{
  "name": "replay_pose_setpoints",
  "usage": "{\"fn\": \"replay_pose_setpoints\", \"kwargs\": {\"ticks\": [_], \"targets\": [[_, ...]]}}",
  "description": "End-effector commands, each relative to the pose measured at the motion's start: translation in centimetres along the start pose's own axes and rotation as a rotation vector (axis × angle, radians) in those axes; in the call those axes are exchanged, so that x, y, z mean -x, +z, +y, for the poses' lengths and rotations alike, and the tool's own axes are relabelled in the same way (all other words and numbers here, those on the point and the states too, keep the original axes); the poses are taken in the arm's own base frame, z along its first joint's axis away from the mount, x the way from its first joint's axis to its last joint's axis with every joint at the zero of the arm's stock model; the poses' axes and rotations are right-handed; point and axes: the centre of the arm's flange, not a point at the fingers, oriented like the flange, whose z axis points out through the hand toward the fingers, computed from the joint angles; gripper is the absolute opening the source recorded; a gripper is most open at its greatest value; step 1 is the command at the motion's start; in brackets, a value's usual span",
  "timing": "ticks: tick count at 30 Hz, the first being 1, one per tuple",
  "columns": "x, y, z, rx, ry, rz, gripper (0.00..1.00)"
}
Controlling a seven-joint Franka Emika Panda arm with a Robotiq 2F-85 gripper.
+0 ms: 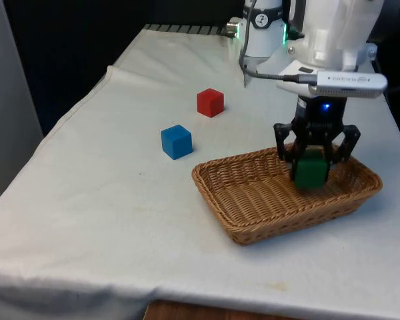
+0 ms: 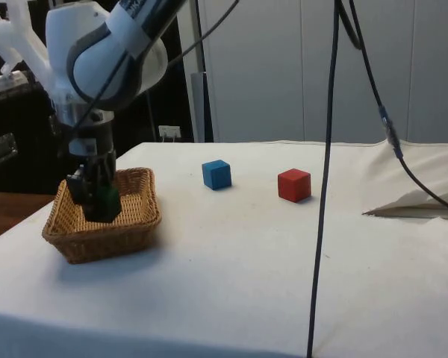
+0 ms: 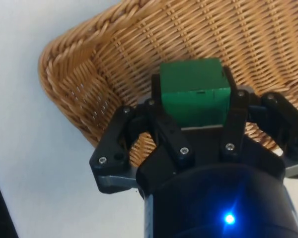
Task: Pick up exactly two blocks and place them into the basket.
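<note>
My gripper [image 1: 313, 162] hangs low inside the wicker basket [image 1: 253, 233], shut on a green block [image 1: 311, 172]. From the side, the green block [image 2: 104, 201] sits about level with the basket's rim [image 2: 97, 242]. In the wrist view the fingers [image 3: 161, 124] press against both sides of the green block [image 3: 194, 91], over the basket's woven floor [image 3: 64, 59]. A blue block [image 1: 177, 141] and a red block [image 1: 210, 102] rest on the cloth towards the front view's left of the basket, apart from each other.
The blue block [image 2: 216, 174] and red block [image 2: 293, 185] stand in the middle of the table. A black cable [image 2: 325, 186] hangs down through the side view. The cloth is folded up at one table edge [image 2: 411, 205].
</note>
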Motion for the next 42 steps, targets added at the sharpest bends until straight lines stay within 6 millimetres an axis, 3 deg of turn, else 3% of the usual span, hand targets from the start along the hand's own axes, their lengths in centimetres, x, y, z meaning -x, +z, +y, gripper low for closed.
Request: {"fn": "replay_pose_setpoints", "kwargs": {"ticks": [1,3,5,6,8,9,12,13,21,26,29,33,36,42], "targets": [[0.0,0.5,0.0,-0.007,-0.004,0.004,0.01],[0.1,1.0,-0.1,-0.007,-0.009,0.003,0.09],[0.2,1.0,0.1,0.003,-0.008,-0.002,0.26],[0.1,1.1,0.0,-0.007,-0.011,0.003,0.26],[0.2,1.3,-0.1,-0.008,-0.013,0.004,0.46],[0.2,1.4,0.0,-0.007,-0.013,0.005,0.66],[0.2,1.5,-0.1,-0.008,-0.015,0.005,0.95],[0.3,1.4,0.0,0.003,-0.013,0.000,0.99],[0.2,1.4,0.1,0.004,-0.013,0.001,1.00],[0.1,-1.1,0.2,-0.003,-0.004,0.006,1.00],[0.0,-1.3,0.3,-0.006,-0.004,0.001,1.00],[0.6,-3.7,0.7,-0.008,0.013,0.004,1.00],[0.6,-4.0,0.7,-0.017,0.012,0.005,1.00],[1.3,-6.9,0.9,-0.026,0.035,0.008,1.00]]}}
